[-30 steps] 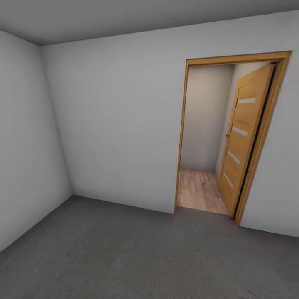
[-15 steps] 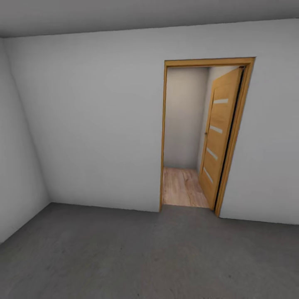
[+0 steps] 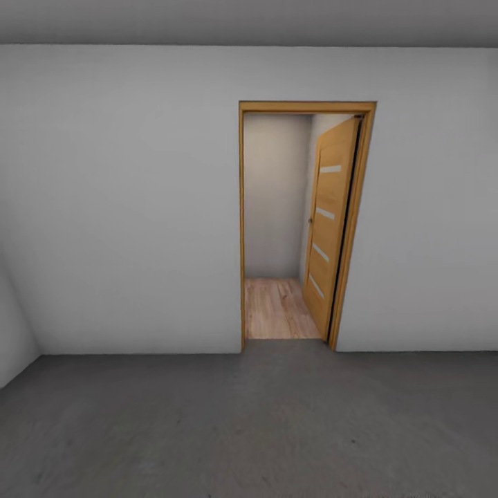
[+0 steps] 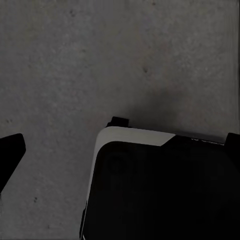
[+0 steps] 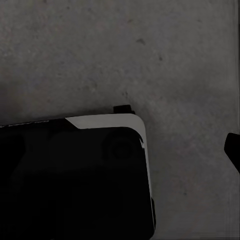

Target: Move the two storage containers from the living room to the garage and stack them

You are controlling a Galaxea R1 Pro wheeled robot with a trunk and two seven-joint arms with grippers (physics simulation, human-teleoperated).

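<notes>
Facing a plain white-grey wall (image 3: 124, 207) of the garage from the head view, grey ceiling (image 3: 249, 21) along the top, mottled dark grey concrete floor (image 3: 249, 422) across the bottom. At far left a side wall (image 3: 10, 332) meets the front wall in a corner. Right of centre an orange-wood door frame (image 3: 241, 228) stands in the front wall, doorway open. Through it, light wood plank flooring (image 3: 277, 308) and a pale back wall (image 3: 273, 194) of the space beyond. Door (image 3: 330, 221) swung away into that space, hinged at the right side of the frame, four narrow pale horizontal slits down its face, small handle (image 3: 310, 220) on its left edge. More white-grey wall right of the frame. No orange-red bins show in any view, so the containers' place cannot be told. Left wrist view: same grey concrete under the camera, a black robot body part with a white rim (image 4: 150, 185) over it, a dark finger (image 4: 11, 155) at one edge; finger spread cannot be told. Right wrist view: concrete again, black white-rimmed robot part (image 5: 75, 175), a dark finger tip (image 5: 233, 150) at the edge; spread or pressed together cannot be told.
</notes>
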